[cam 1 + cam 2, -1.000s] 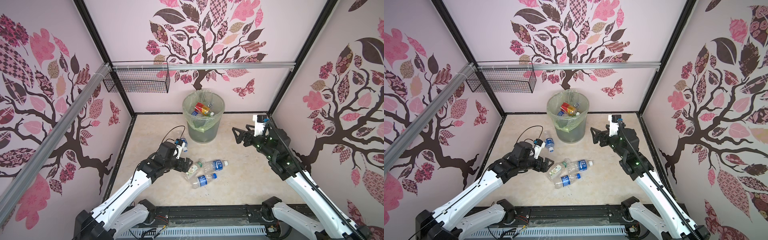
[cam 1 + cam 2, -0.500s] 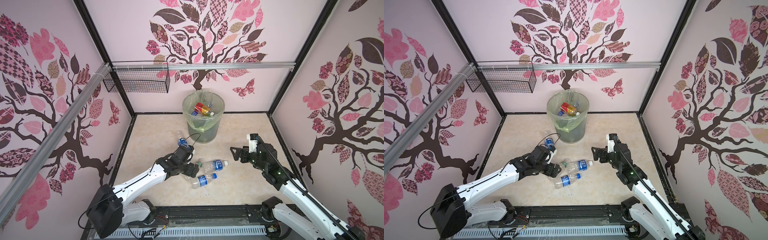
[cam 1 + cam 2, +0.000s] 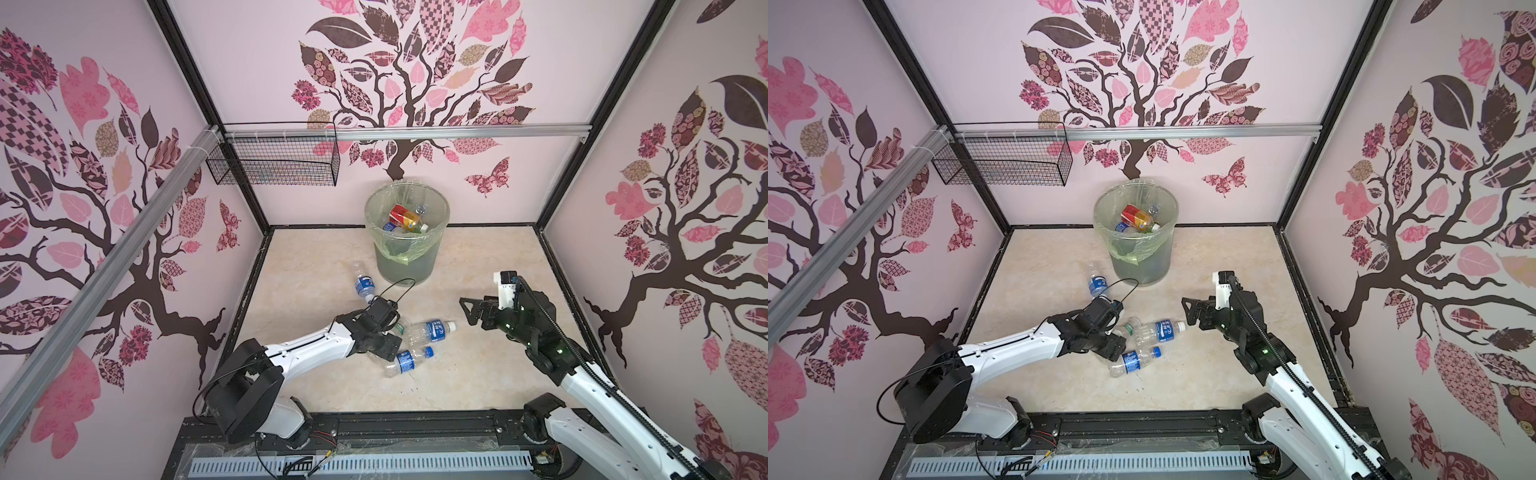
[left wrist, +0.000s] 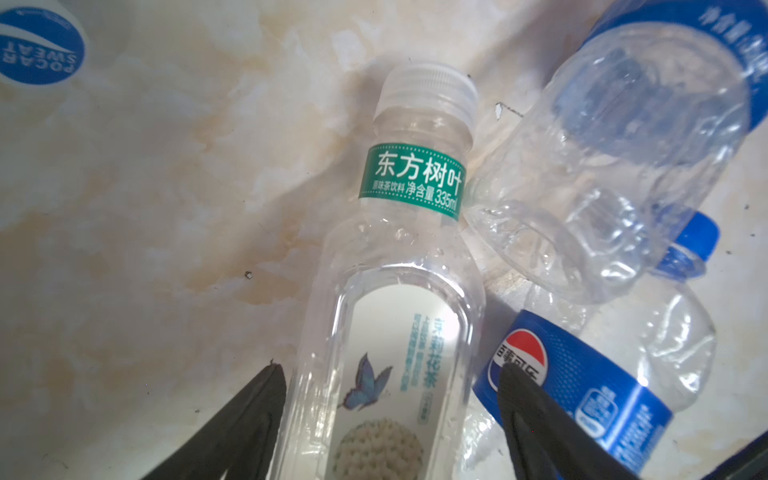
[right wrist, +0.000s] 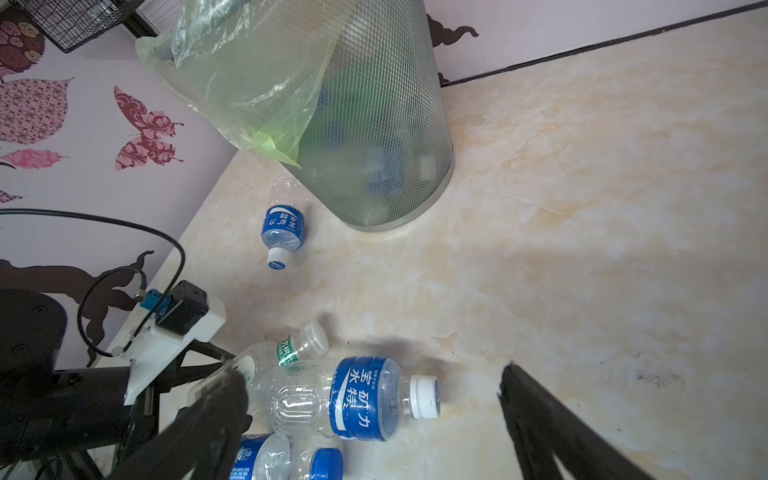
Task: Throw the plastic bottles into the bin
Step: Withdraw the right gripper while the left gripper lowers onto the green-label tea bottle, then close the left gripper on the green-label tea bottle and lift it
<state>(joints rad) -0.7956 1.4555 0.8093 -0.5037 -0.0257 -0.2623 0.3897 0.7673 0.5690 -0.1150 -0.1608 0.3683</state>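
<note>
The bin [image 3: 409, 253] stands at the back middle, with a red-yellow labelled bottle [image 3: 403, 216] and other bottles inside. Three plastic bottles lie clustered on the floor: a clear one with a green band [image 4: 399, 291], a blue-labelled one with a white cap [image 5: 353, 399] and a blue-capped one [image 3: 405, 360]. Another blue-labelled bottle [image 3: 365, 286] lies beside the bin. My left gripper [image 4: 390, 374] is low over the cluster, open, with its jaws on either side of the green-band bottle. My right gripper [image 3: 467, 311] hovers open just right of the white-capped bottle, holding nothing.
A black wire basket [image 3: 274, 166] hangs on the back left wall under an aluminium rail [image 3: 457, 132]. Patterned walls close in the floor on three sides. The left wrist cable [image 3: 399, 286] loops up near the bin's foot.
My left arm has reached forward and down, bringing its jaws around the green-band bottle and narrowing them. My right arm has come down and towards the front, nearer the white-capped bottle.
</note>
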